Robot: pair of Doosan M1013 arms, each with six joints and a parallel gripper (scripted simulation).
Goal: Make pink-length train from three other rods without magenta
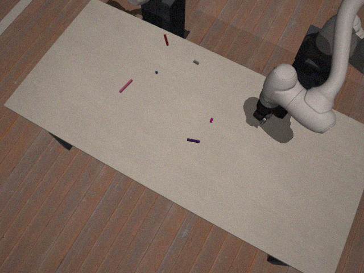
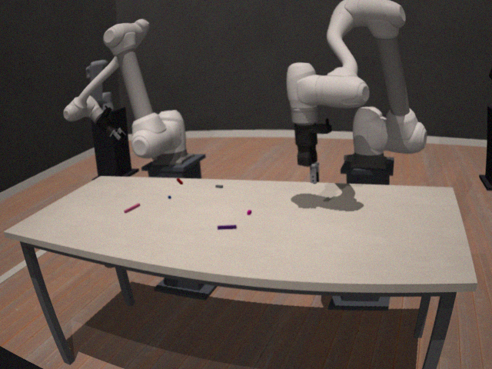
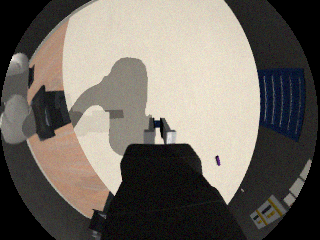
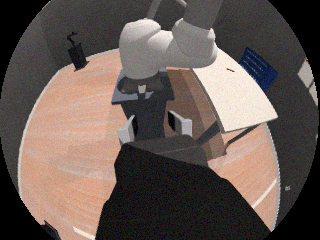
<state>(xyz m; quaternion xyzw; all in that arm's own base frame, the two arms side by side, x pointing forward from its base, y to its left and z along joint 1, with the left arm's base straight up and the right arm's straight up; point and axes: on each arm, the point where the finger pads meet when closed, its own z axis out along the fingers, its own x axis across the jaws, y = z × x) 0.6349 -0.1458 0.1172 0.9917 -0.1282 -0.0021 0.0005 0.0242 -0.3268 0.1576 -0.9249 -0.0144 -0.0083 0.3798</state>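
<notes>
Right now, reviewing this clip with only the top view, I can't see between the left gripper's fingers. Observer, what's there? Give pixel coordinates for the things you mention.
Observer: A small blue rod [image 3: 158, 123], held between the fingers of the left gripper [image 1: 261, 120] [image 2: 314, 181] [image 3: 157, 123]; the left wrist view shows it.
Operator: Is that gripper down on the table?
Observer: No, the exterior view shows its fingertips raised above the table [image 1: 176, 176] [image 2: 357, 242] [image 3: 200, 65] [image 4: 235, 100].
Operator: And the right gripper?
Observer: Open, with nothing between its fingers: the right wrist view shows the right gripper [image 2: 116, 134] [image 4: 152, 119] clearly.
</notes>
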